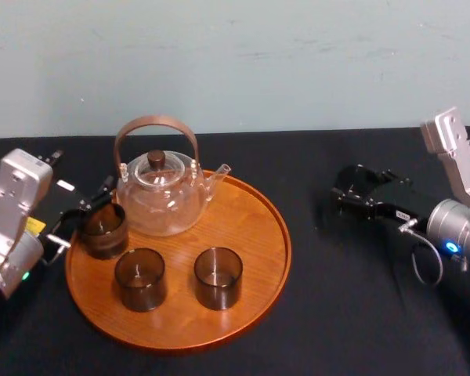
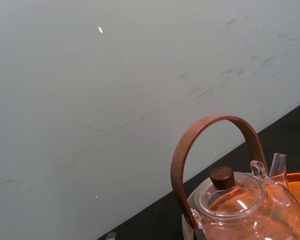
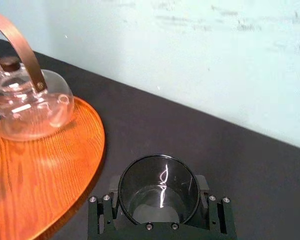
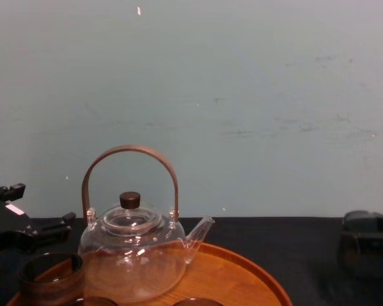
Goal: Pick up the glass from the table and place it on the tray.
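Plainly, the move turns on one thing: the tray (image 1: 258,227) lies to the robot's left of the right gripper (image 1: 360,194), and that arm is the one already at the glass (image 3: 159,192).

We see the glass off the tray's right rim, near it but apart, over the black table (image 1: 337,298). It stands upright, mouth up, and the jaws are pressed against its two sides, pinching it. We cannot tell whether its base is on the cloth or just off it.

We judge the carry to be a sideways one toward the tray's right part, which is bare wood. The teapot (image 1: 160,196) sits at the tray's rear and the closest other glass (image 1: 218,277) toward its front, so we would aim between them. The left gripper (image 1: 78,223) waits at the tray's left rim.
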